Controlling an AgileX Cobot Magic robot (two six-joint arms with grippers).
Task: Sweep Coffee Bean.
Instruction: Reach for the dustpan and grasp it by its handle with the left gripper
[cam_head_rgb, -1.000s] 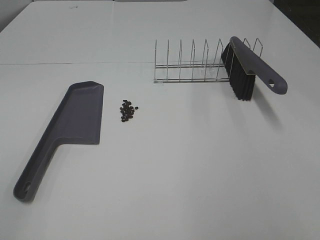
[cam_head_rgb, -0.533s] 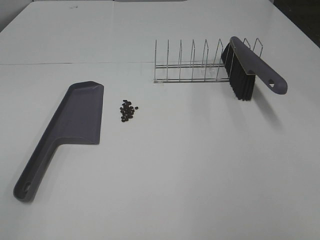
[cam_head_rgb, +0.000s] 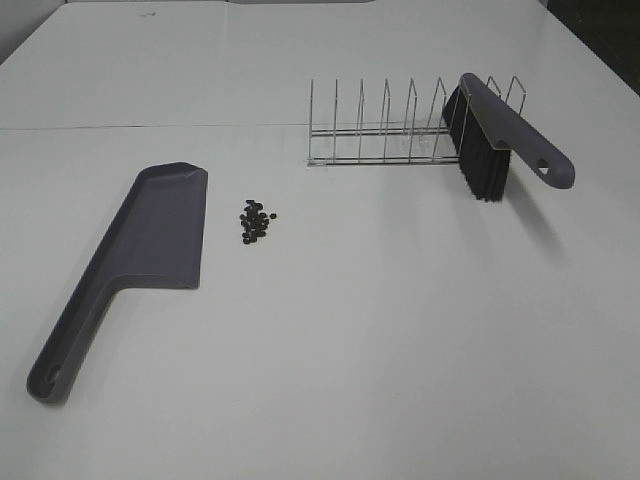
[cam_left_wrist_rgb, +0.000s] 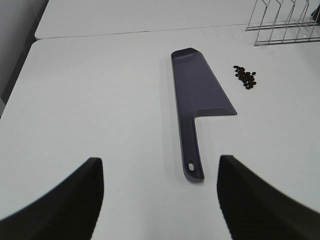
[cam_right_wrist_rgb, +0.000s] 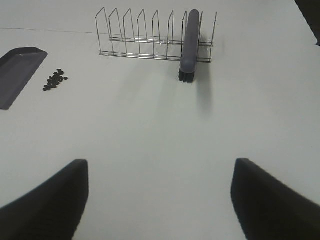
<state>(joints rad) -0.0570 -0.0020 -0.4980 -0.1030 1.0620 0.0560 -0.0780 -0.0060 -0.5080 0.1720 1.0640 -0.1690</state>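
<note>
A small cluster of dark coffee beans (cam_head_rgb: 256, 221) lies on the white table, just right of a grey-purple dustpan (cam_head_rgb: 150, 240) lying flat with its handle toward the front left. The beans (cam_left_wrist_rgb: 245, 77) and dustpan (cam_left_wrist_rgb: 197, 95) show in the left wrist view, and the beans (cam_right_wrist_rgb: 55, 79) in the right wrist view. A grey brush with black bristles (cam_head_rgb: 490, 135) rests in the right end of a wire rack (cam_head_rgb: 385, 130); it also shows in the right wrist view (cam_right_wrist_rgb: 190, 45). My left gripper (cam_left_wrist_rgb: 160, 200) and right gripper (cam_right_wrist_rgb: 160, 200) are open, empty, and far from everything.
The wire rack (cam_right_wrist_rgb: 150, 35) stands at the back right of the table. A seam (cam_head_rgb: 150, 127) runs across the table behind the dustpan. The table's left edge (cam_left_wrist_rgb: 20, 75) shows in the left wrist view.
</note>
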